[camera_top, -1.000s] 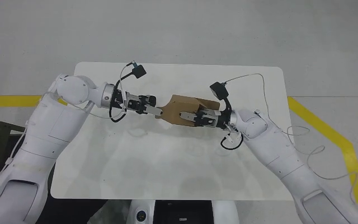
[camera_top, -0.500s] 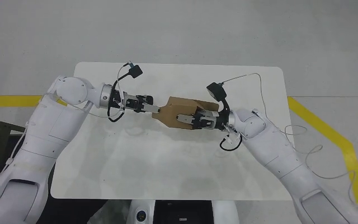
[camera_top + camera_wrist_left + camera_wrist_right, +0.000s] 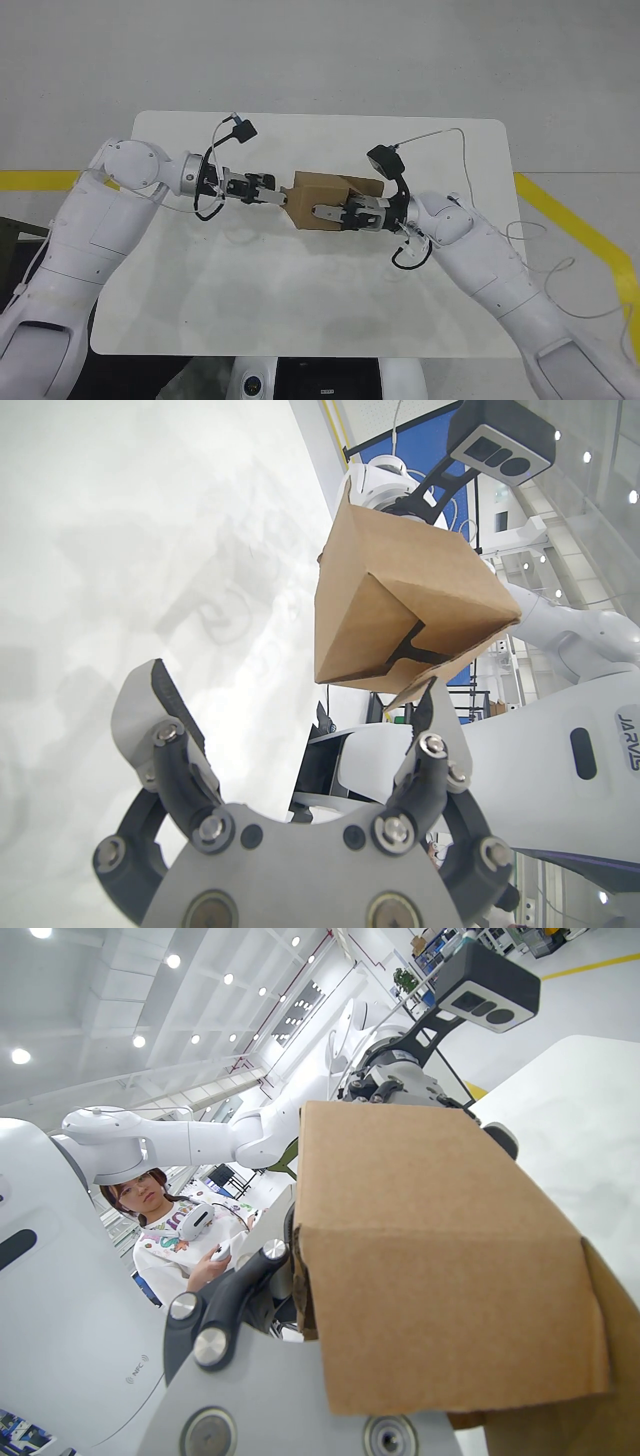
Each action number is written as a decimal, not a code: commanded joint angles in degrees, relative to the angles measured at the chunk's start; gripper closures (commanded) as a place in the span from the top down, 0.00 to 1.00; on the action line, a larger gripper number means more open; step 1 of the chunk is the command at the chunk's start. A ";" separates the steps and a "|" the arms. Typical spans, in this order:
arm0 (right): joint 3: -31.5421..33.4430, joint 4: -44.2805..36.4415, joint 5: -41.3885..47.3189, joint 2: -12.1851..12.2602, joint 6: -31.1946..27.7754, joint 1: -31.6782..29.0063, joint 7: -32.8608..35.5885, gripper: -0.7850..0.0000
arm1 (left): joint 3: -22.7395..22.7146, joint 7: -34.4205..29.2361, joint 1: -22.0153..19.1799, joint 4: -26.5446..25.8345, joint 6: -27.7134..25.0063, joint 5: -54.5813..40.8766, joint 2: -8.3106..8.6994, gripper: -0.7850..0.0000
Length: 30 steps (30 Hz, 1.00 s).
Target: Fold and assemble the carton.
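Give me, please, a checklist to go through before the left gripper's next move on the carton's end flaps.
1. Hold of the right gripper on the carton: ok, it clamps the top panel.
2. Opening of the left gripper: ok, jaws spread wide.
3. Contact at the carton's end: ok, one fingertip touches the loose flap.
4. Closure of the end flaps: not ok, dark gaps show and the loose flap sticks out.
5. Clearance between carton and table: ok, the carton is held well above it.
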 commanded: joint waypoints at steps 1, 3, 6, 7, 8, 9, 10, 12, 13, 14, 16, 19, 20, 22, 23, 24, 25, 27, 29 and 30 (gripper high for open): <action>-0.18 -0.14 0.22 -0.12 0.00 0.11 0.00 0.00 | 0.14 -0.21 0.04 -0.02 0.04 -0.05 -0.06 1.00; -0.44 -0.30 0.38 -0.26 0.00 0.20 0.00 0.00 | 0.26 -0.41 0.09 0.09 0.27 -0.19 -0.12 1.00; -0.93 -0.47 0.61 -0.50 0.00 0.31 0.00 0.00 | 0.29 -0.55 0.06 0.22 0.46 -0.37 -0.19 1.00; -1.12 -0.45 0.73 -0.58 0.00 0.33 0.00 0.00 | 0.34 -0.62 0.08 0.19 0.49 -0.45 -0.23 1.00; -1.32 -0.47 0.80 -0.68 0.00 0.39 0.00 0.00 | 0.38 -0.66 0.09 0.18 0.57 -0.50 -0.26 1.00; -1.48 -0.45 0.89 -0.77 0.00 0.46 0.00 0.00 | 0.43 -0.65 0.09 0.11 0.64 -0.56 -0.30 1.00; -1.64 -0.46 1.00 -0.87 0.00 0.51 0.00 0.00 | 0.48 -0.66 0.12 0.00 0.65 -0.66 -0.34 1.00; -1.94 -0.36 1.17 -1.07 0.00 0.61 0.00 0.00 | 0.61 -0.76 0.15 -0.14 0.80 -0.76 -0.41 1.00; -2.07 -0.31 1.21 -1.16 0.00 0.70 0.00 0.00 | 0.69 -0.85 0.17 -0.26 0.78 -0.81 -0.45 1.00; -2.19 -0.23 1.25 -1.25 0.00 0.78 0.00 0.00 | 0.75 -0.87 0.20 -0.33 0.76 -0.98 -0.50 1.00; -2.41 -0.08 1.24 -1.42 0.00 0.92 0.00 0.00 | 0.86 -0.95 0.21 -0.47 0.74 -1.06 -0.58 1.00; -2.63 0.11 1.26 -1.63 0.00 1.10 0.00 0.00 | 1.06 -1.14 0.18 -0.67 0.75 -1.16 -0.70 1.00; -2.66 0.18 1.27 -1.69 0.00 1.14 0.00 0.00 | 1.15 -1.24 0.15 -0.77 0.76 -1.15 -0.75 1.00; -2.75 0.26 1.28 -1.79 0.00 1.20 0.00 0.00 | 1.25 -1.36 0.10 -0.78 0.75 -1.23 -0.82 1.00; -2.76 0.32 1.28 -1.84 0.00 1.24 0.00 0.00 | 1.27 -1.37 0.07 -0.74 0.75 -1.23 -0.86 1.00; -2.77 0.37 1.28 -1.87 0.00 1.26 0.00 0.00 | 1.30 -1.40 0.04 -0.72 0.73 -1.24 -0.89 1.00; -2.75 0.43 1.43 -1.92 0.00 1.24 0.00 0.00 | 1.32 -1.47 0.02 -0.68 0.70 -1.27 -0.92 1.00; -2.75 0.54 1.43 -1.98 0.00 1.27 0.00 0.00 | 1.36 -1.54 0.01 -0.60 0.60 -1.43 -0.99 1.00; -2.68 0.72 1.38 -2.03 0.00 1.25 0.00 0.00 | 1.50 -1.63 -0.02 -0.55 0.64 -1.52 -1.08 1.00; -2.68 0.78 1.40 -2.06 0.00 1.22 0.00 0.00 | 1.56 -1.69 -0.05 -0.54 0.60 -1.56 -1.12 1.00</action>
